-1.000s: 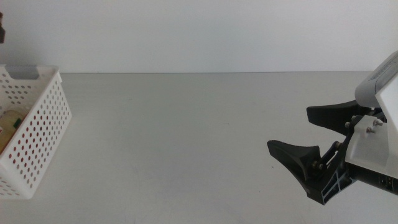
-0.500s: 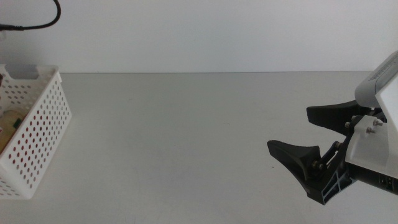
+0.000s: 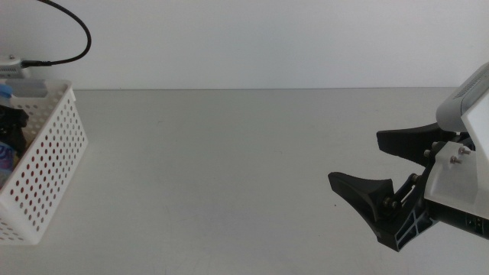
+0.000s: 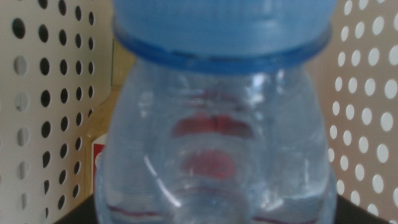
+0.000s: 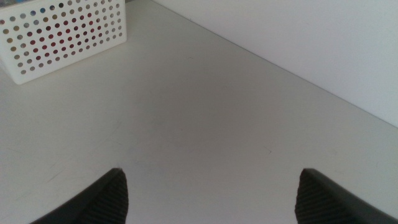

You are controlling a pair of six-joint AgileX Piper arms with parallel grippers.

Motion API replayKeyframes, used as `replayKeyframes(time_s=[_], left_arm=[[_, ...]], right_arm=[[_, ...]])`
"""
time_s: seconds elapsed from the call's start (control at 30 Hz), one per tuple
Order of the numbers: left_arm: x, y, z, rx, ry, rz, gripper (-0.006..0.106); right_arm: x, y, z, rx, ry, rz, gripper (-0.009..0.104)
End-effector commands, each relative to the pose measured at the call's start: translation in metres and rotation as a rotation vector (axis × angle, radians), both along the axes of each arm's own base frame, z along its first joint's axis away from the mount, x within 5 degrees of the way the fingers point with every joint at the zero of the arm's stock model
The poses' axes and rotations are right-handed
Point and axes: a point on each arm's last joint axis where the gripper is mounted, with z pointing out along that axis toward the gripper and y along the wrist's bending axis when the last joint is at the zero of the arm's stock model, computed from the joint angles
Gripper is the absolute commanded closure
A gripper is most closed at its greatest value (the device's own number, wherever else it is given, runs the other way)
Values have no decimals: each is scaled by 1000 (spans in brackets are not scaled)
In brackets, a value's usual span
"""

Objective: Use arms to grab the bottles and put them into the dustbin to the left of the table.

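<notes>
While the left tool hangs inside the dustbin (image 3: 47, 164) at the desk's left edge, the relation that matters is straight down: the small clear water bottle (image 4: 214, 134) sits between the dustbin's perforated walls, with red and yellow shapes of other things showing below and through it. The left wrist view is filled by this bottle, its blue cap (image 4: 221, 25) nearest the top of that picture, its long axis running down the picture. Dark tool parts show only as slivers at the bottom corners, so I cannot tell whether the left tool clamps the bottle or has let go. In the middle view only a dark shape and a patch of blue appear behind the dustbin wall, with a black cable (image 3: 72, 34) arching above.

The right tool (image 3: 386, 172) waits over the desk's (image 3: 229, 168) right side, well apart from the dustbin, its two jaws spread wide and holding nothing.

Counted: one dustbin, one water bottle in plain sight, two tools. No bottle stands on the desk, so the task looks close to finished; what remains, I judge, is the drop.
</notes>
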Motion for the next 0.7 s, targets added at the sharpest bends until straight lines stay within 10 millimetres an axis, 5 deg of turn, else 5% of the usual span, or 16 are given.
replayKeyframes(time_s=[0.0, 0.07, 0.1, 0.17, 0.47, 0.67], left_arm=[[0, -2, 36, 28, -132, 4, 63], [0, -2, 36, 28, -130, 4, 48], [-1, -2, 36, 28, -124, 3, 23], [-2, -2, 35, 24, -113, 2, 7], [-7, -9, 43, -33, -109, 4, 7], [-31, -18, 88, -7, -196, -4, 7]], right_arm=[[1, 1, 17, 53, -93, 9, 22], [1, 1, 17, 53, -93, 9, 22], [1, 1, 17, 53, -93, 9, 22], [1, 1, 17, 53, -93, 9, 22], [1, 1, 17, 53, -93, 9, 22], [1, 1, 17, 53, -93, 9, 22]])
